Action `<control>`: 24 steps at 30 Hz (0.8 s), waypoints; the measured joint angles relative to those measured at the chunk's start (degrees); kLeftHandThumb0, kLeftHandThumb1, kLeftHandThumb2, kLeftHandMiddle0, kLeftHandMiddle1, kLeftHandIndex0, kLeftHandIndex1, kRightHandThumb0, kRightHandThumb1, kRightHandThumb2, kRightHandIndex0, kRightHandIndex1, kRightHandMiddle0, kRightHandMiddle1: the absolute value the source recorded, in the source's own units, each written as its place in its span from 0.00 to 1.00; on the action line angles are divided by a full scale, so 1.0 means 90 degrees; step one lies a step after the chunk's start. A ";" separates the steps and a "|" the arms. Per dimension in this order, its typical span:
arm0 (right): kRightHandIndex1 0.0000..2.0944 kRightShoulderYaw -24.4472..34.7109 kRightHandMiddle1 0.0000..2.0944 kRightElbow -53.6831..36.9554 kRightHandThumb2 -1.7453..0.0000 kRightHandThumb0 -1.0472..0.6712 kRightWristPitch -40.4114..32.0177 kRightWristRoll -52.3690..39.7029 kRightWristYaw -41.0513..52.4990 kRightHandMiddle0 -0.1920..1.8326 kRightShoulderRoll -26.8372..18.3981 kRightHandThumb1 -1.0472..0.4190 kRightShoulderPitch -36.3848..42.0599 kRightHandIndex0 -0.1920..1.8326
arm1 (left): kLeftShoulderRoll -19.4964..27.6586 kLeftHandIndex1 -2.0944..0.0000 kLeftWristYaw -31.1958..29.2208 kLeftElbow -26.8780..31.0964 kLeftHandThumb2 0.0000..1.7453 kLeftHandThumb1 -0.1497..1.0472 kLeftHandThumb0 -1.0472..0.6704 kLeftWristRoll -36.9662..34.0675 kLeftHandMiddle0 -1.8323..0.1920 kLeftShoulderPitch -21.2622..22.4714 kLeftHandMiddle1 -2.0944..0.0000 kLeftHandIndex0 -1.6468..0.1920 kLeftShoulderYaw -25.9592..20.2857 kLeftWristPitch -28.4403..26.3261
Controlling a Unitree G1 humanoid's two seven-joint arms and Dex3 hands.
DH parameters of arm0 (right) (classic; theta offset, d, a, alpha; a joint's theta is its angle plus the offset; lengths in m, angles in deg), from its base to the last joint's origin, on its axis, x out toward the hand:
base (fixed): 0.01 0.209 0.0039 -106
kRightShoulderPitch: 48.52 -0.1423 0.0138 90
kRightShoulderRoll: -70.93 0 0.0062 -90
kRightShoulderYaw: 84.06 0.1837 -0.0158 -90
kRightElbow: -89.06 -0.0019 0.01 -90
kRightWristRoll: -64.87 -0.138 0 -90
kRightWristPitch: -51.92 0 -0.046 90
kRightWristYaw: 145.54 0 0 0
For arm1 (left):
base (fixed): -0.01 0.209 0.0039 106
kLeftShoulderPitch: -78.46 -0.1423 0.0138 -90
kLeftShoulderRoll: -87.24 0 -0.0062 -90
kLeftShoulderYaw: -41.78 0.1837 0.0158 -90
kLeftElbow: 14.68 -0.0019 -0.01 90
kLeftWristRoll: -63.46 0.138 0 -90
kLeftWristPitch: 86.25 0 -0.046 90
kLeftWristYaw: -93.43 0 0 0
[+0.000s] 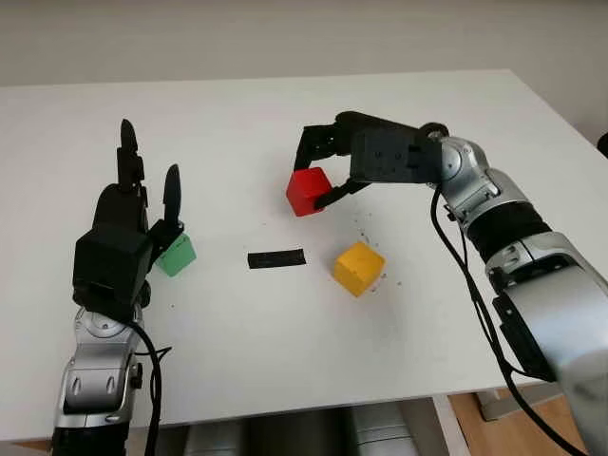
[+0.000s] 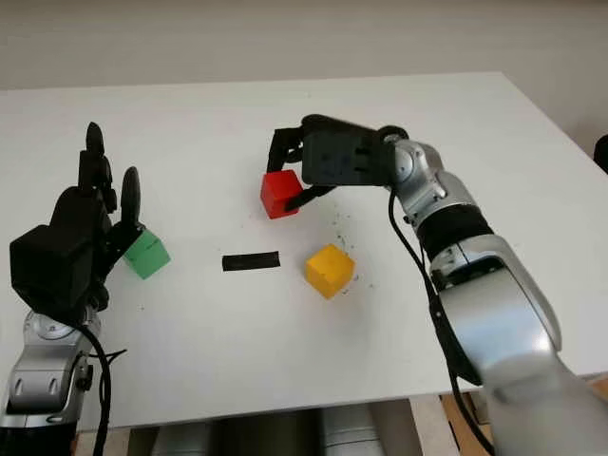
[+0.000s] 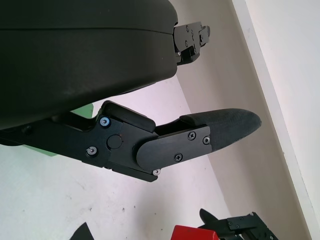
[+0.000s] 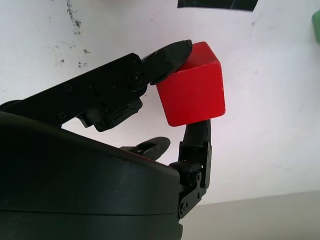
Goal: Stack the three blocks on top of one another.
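My right hand [image 1: 318, 176] is shut on the red block [image 1: 308, 191], pinching it between fingers at the table's middle; the right wrist view shows the red block [image 4: 192, 87] held between black fingertips [image 4: 175, 52]. The yellow block [image 1: 358, 268] sits on the white table [image 1: 285, 123] just in front and to the right of the red one. The green block [image 1: 177, 256] lies at the left, right beside my left hand [image 1: 142, 180], which is open and holds nothing. A sliver of green block [image 3: 87, 110] shows behind the left hand's shell.
A strip of black tape [image 1: 276, 258] lies on the table between the green and yellow blocks. Small dark specks mark the surface near the yellow block. The table's front edge runs close to my arms, and its right edge lies beyond my right arm.
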 measured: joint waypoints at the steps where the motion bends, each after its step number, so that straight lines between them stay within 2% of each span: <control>1: 0.04 -0.0038 0.72 -0.0074 0.97 0.33 -0.0001 0.0001 0.0107 0.32 0.0001 0.10 -0.0002 0.35 | -0.0001 0.98 0.0001 0.0000 0.39 1.00 0.15 -0.0001 1.00 0.0001 0.99 0.99 0.0001 -0.0001; 9: 0.03 -0.0149 0.75 -0.0510 0.97 0.32 0.0040 -0.0041 0.0476 0.32 0.0157 0.10 0.0019 0.35 | -0.0036 0.98 0.0018 0.0006 0.39 1.00 0.15 0.0007 1.00 0.0004 0.99 1.00 0.0028 -0.0121; 24: 0.03 -0.0369 0.76 -0.0521 0.97 0.31 0.0120 0.0040 0.0365 0.32 0.0430 0.09 0.0318 0.33 | -0.0174 1.00 0.0037 0.0109 0.39 1.00 0.17 -0.0032 1.00 -0.0080 1.00 1.00 0.0031 -0.0077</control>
